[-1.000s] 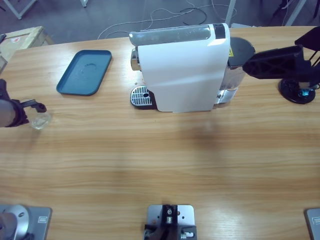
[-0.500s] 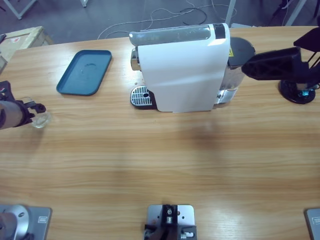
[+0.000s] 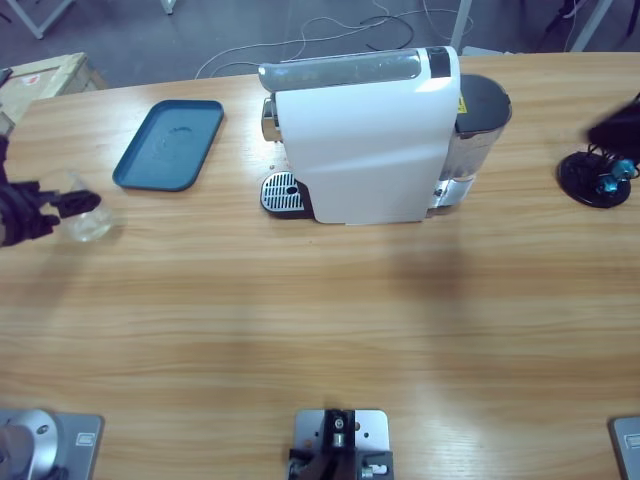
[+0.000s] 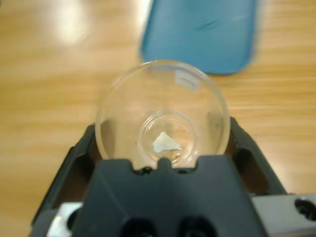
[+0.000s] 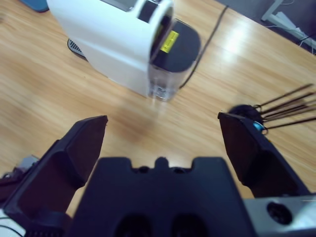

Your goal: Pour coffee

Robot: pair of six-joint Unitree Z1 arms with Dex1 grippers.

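Note:
My left gripper is at the table's far left, shut on a small clear tumbler. In the left wrist view the black jaws press both sides of the tumbler around my left gripper, and I look down into its mouth. No coffee shows in it, only a pale glint at the bottom. The white coffee machine stands at the table's middle back, its drip grate bare. My right gripper is open and holds nothing, at the table's far right. Only a dark piece of that arm shows in the high view.
A blue tray lies between the tumbler and the machine, also just beyond the glass as the blue tray. A black stand with thin rods sits at the far right, seen too as the black stand. Cables run behind the table.
The left gripper has lifted the tumbler off the table and carried it slightly right. The right arm has pulled back from beside the machine, almost out of the high view.

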